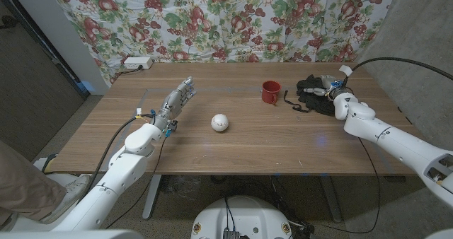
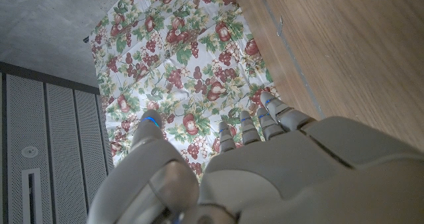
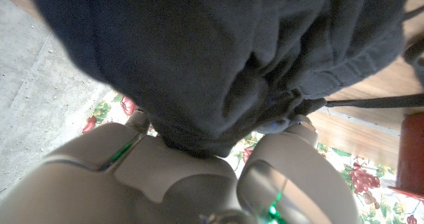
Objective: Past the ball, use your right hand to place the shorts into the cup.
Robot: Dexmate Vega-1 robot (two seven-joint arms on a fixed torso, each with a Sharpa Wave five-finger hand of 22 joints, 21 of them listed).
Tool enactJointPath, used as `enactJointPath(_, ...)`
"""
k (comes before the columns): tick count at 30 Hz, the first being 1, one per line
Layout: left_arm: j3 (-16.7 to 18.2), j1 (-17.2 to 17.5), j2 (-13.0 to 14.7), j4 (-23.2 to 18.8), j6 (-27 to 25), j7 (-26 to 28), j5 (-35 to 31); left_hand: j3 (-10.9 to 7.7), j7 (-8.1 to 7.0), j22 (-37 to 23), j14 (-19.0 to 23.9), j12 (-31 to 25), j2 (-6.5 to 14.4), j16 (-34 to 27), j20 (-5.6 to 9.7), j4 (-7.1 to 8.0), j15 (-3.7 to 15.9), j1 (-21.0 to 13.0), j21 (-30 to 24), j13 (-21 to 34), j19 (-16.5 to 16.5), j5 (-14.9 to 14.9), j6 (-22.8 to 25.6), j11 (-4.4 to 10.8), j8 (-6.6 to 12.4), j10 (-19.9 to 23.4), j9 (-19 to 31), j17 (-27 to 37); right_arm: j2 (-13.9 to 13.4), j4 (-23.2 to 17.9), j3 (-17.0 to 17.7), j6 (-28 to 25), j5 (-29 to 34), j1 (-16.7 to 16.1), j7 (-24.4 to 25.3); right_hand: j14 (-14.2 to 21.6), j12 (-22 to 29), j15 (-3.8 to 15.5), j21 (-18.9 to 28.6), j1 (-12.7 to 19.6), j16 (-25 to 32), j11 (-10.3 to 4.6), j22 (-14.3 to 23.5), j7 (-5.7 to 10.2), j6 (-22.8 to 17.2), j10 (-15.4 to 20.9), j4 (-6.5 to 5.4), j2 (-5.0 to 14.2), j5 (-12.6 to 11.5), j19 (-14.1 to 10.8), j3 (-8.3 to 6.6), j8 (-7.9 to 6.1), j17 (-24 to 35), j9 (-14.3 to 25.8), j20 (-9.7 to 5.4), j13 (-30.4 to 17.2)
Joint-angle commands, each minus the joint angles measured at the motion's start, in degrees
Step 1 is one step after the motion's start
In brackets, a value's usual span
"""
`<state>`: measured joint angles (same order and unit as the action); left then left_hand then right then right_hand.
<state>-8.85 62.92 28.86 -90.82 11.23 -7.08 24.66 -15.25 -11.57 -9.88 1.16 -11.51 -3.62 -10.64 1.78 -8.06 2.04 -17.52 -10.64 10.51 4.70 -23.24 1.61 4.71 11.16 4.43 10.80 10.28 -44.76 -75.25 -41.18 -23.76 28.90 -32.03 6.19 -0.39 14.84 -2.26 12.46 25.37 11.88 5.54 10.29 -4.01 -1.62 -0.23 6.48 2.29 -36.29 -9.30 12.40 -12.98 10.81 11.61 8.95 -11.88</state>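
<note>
The black shorts [image 1: 309, 96] lie bunched on the wooden table [image 1: 283, 147] at the far right, a drawstring loop trailing toward the red cup [image 1: 270, 92], which stands upright just to their left. My right hand [image 1: 331, 90] is on the shorts. In the right wrist view its fingers are buried in the dark cloth [image 3: 225, 52], which is gathered against the thumb of that hand [image 3: 185, 177]; the cup's red side [image 3: 412, 154] shows at the edge. The white ball [image 1: 219, 122] sits mid-table. My left hand [image 1: 177, 101] [image 2: 265, 171] stays at the left with fingers stretched out, holding nothing.
A floral cloth [image 1: 226, 20] hangs behind the table. A white power strip [image 1: 136, 63] lies at the back left corner. A black cable [image 1: 396, 61] arcs over the right arm. A person's clothed limb [image 1: 21, 189] shows at the bottom left.
</note>
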Motion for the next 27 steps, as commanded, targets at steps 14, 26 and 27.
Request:
enactJointPath(14, 0.24, 1.61, 0.53, -1.73, 0.46, 0.91, 0.03, -0.18, -0.14, -0.16, -0.19, -0.09, 0.2, -0.15, 2.82, 0.0, 2.76, -0.75, -0.48, 0.31, 0.15, 0.27, -0.42, 0.16, 0.02, 0.11, 0.09, 0.06, -0.09, -0.57, -0.3, -0.79, -0.06, -1.18, 0.39, 0.29, 0.32, -0.45, -0.63, 0.61, -0.26, 0.5, 0.2, -1.21, 0.47, 0.63, -0.1, -0.12, -0.7, 1.03, 0.62, 0.22, 0.24, 0.11, -0.9, -0.29)
enactJointPath(26, 0.21, 1.89, 0.71, -2.04, 0.44, 1.07, 0.14, -0.21, -0.09, -0.16, -0.11, -0.07, 0.22, -0.18, 2.85, 0.0, 2.68, -0.81, -0.48, 0.31, 0.18, 0.34, -0.39, 0.14, 0.04, 0.06, 0.09, 0.06, 0.55, 0.57, -0.6, -1.34, -0.16, -1.13, 1.06, 1.0, 0.39, 1.03, -0.44, 1.69, -0.28, -0.73, 0.13, -1.66, 0.6, 1.0, 0.24, 0.12, -1.03, 0.0, 0.53, 0.37, 0.07, 0.12, -2.46, -0.28)
enactJointPath(27, 0.2, 1.87, 0.73, -2.04, 0.45, 1.1, 0.1, -0.21, -0.05, -0.16, -0.15, -0.09, 0.22, -0.16, 2.86, 0.0, 2.65, -0.81, -0.48, 0.31, 0.17, 0.34, -0.39, 0.13, 0.04, 0.1, 0.09, 0.06, 0.59, 0.66, -0.62, -1.31, -0.2, -1.11, 1.09, 1.06, 0.4, 1.06, -0.49, 1.79, -0.29, -0.7, 0.12, -1.77, 0.64, 1.05, 0.28, 0.14, -1.05, 0.06, 0.53, 0.39, 0.05, 0.12, -2.74, -0.28)
